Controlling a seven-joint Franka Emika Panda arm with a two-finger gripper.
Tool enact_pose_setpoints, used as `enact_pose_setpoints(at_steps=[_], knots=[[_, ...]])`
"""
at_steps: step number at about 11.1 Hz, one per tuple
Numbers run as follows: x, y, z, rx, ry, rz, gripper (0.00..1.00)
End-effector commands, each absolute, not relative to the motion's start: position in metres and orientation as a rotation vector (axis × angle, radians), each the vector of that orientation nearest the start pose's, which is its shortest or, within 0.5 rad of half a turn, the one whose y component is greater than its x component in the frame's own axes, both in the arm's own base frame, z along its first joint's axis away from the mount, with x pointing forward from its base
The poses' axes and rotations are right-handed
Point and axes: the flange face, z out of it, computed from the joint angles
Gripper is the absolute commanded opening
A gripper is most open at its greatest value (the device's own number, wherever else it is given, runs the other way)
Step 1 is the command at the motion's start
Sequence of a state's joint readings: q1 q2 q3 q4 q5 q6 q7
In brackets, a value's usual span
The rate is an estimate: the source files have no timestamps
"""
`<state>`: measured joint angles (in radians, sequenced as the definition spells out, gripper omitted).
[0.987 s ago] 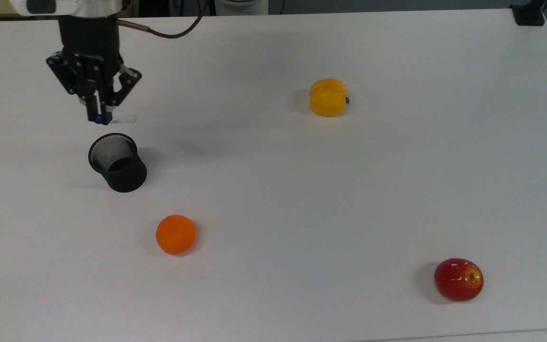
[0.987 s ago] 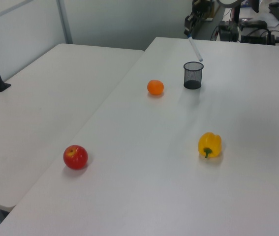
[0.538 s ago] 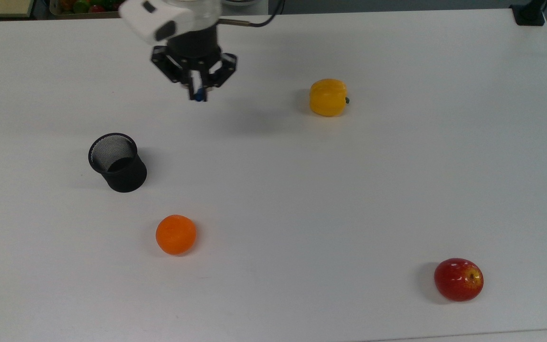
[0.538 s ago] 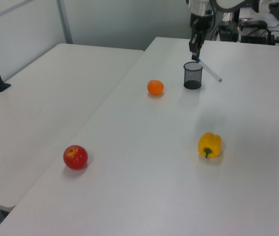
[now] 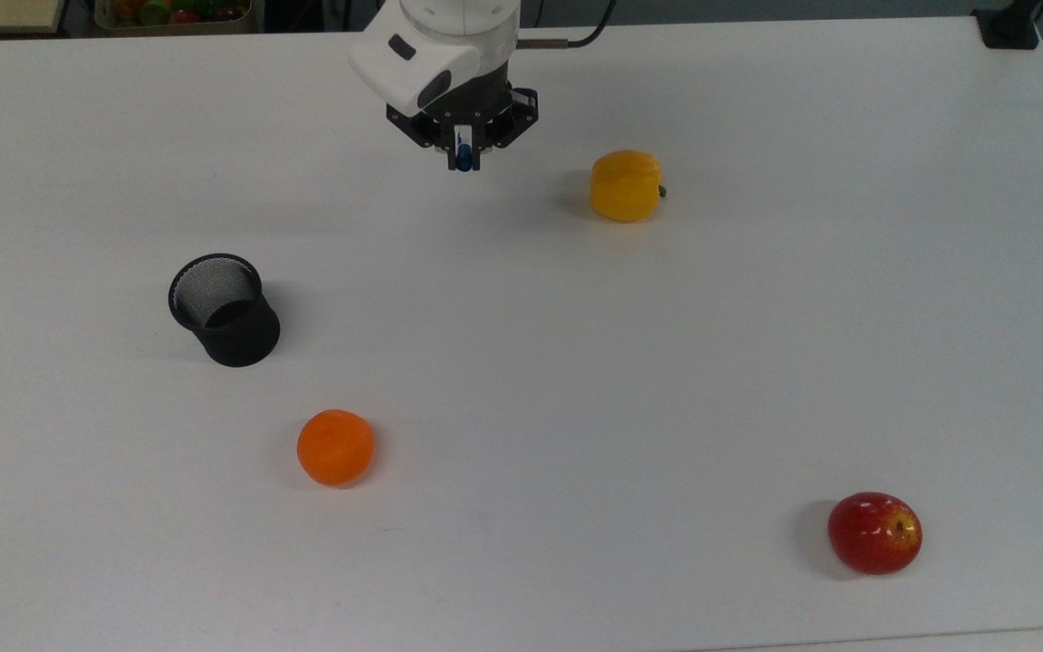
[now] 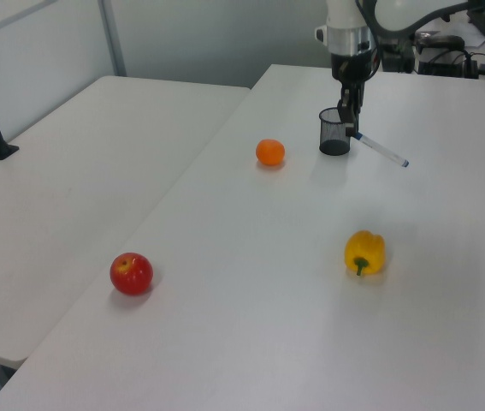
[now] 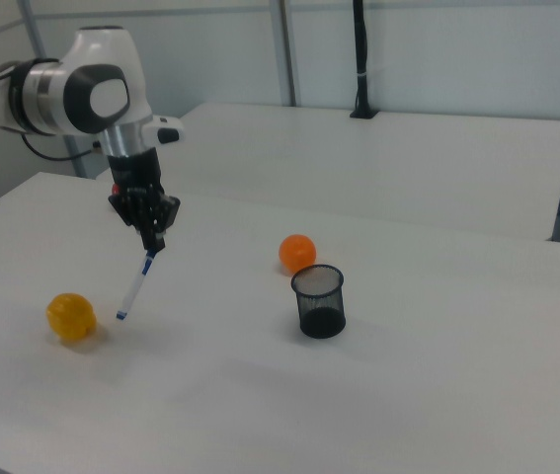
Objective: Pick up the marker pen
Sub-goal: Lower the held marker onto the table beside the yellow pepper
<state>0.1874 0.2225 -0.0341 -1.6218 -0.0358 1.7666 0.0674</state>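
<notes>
My gripper [image 5: 464, 159] [image 6: 351, 127] [image 7: 151, 244] hangs above the table, shut on the blue cap end of the marker pen [image 7: 134, 288]. In the left view the marker pen [image 6: 382, 150] slants down to the right from the fingers, well clear of the table. From the top view just the marker pen's blue tip [image 5: 464, 165] peeks out between the fingers. The black mesh cup [image 5: 224, 310] [image 6: 334, 131] [image 7: 319, 301] stands empty, to the top view's lower left of the gripper.
A yellow bell pepper [image 5: 626, 186] [image 7: 70, 316] lies close to the top view's right of the gripper. An orange [image 5: 335, 446] sits below the cup and a red apple [image 5: 875, 532] lies at the lower right. The white table [image 5: 576, 380] spreads wide between them.
The arm has carried the marker pen from above the cup rightward in the top view, to near the bell pepper. The pen's tilt has changed. Nothing else moved.
</notes>
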Motion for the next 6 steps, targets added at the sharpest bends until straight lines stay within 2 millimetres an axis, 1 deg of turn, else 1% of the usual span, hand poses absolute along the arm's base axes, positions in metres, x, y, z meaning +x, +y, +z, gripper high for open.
enact_pose_setpoints(at_steps=[1,3,4,5,6], knots=[[0.619,0.106,0.433,-3.172,-0.179,0.227,0.13],[0.631,0.111,0.400,-3.179,-0.177,0.214,0.13],[0.636,0.111,0.388,-3.182,-0.181,0.194,0.14],[0.640,0.113,0.380,-3.187,-0.185,0.181,0.14],[0.640,0.112,0.380,-3.188,-0.186,0.179,0.14]])
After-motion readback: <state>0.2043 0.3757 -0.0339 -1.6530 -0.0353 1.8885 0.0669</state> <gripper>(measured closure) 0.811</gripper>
